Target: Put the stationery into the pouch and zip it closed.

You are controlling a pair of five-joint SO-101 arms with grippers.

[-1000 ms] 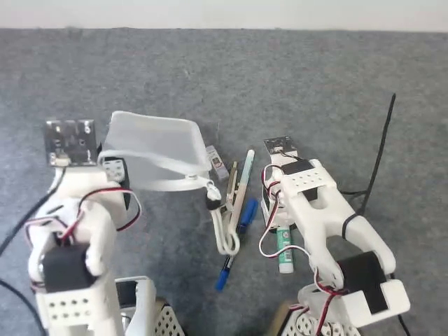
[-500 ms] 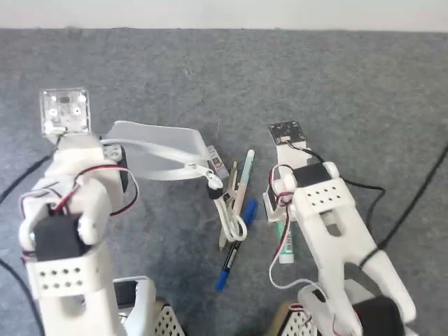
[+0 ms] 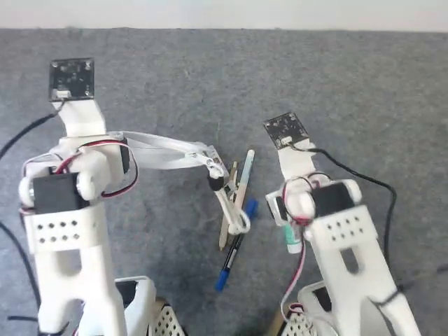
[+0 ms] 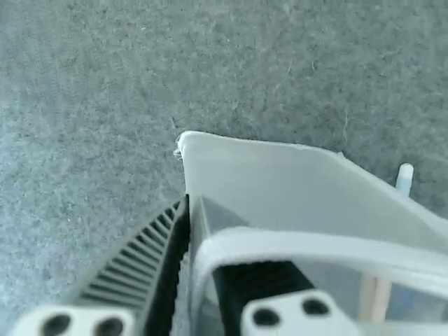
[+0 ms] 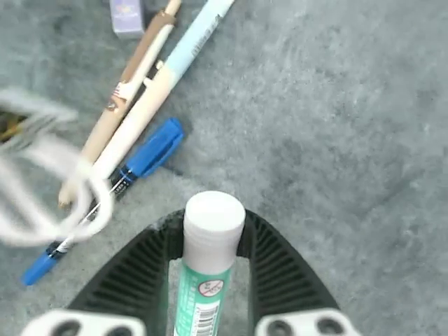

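My left gripper (image 4: 196, 238) is shut on one edge of the translucent white pouch (image 4: 294, 189). In the high view the pouch (image 3: 164, 152) hangs stretched from that gripper (image 3: 124, 150), with its black zip pull and white strap loop (image 3: 236, 213) trailing over the pens. My right gripper (image 5: 210, 241) is shut on a green-and-white glue stick (image 5: 208, 259), held above the carpet; its end (image 3: 292, 239) shows under the right arm. A blue pen (image 5: 143, 157), a beige pen (image 5: 133, 77), a pale blue-and-white pen (image 5: 178, 59) and a small eraser (image 5: 127, 15) lie on the carpet.
Grey carpet (image 3: 336, 91) covers the table, with open room at the far side and right. A black cable (image 3: 381, 192) runs past the right arm. The pens (image 3: 234, 210) lie bunched between the two arms, the eraser (image 3: 218, 163) just beyond them.
The left arm has turned its gripper, pulling the pouch from an open tub shape into a flat stretched band. The right arm has lifted the glue stick.
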